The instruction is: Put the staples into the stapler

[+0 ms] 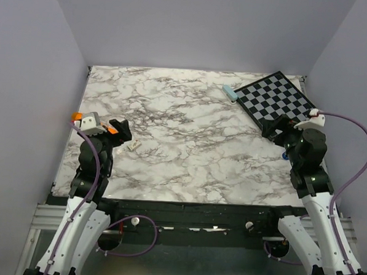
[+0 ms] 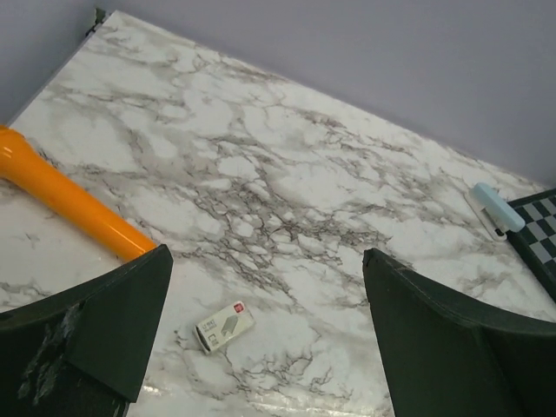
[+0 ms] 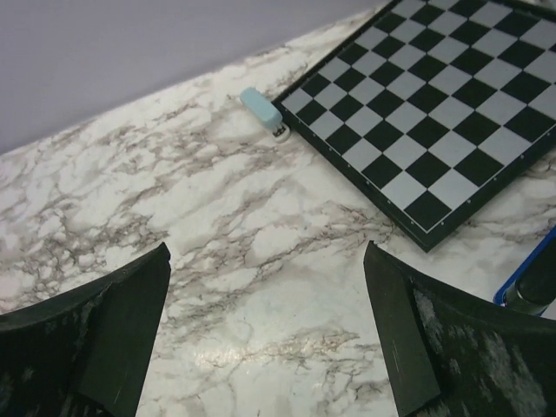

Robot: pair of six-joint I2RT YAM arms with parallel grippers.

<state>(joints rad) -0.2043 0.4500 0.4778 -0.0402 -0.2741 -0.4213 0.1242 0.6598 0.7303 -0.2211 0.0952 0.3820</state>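
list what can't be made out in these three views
- stapler: too small in every view to show whether it is loaded
- staples pack: left wrist view, print too small to read
- orange stick: left wrist view, far end cut by the left edge, near end behind a finger
- blue-edged object: right wrist view, cut by the right edge, unidentifiable

Both arms hover high (elbows bent), the left tool [image 1: 122, 132] and right tool [image 1: 275, 127] each gaping wide.
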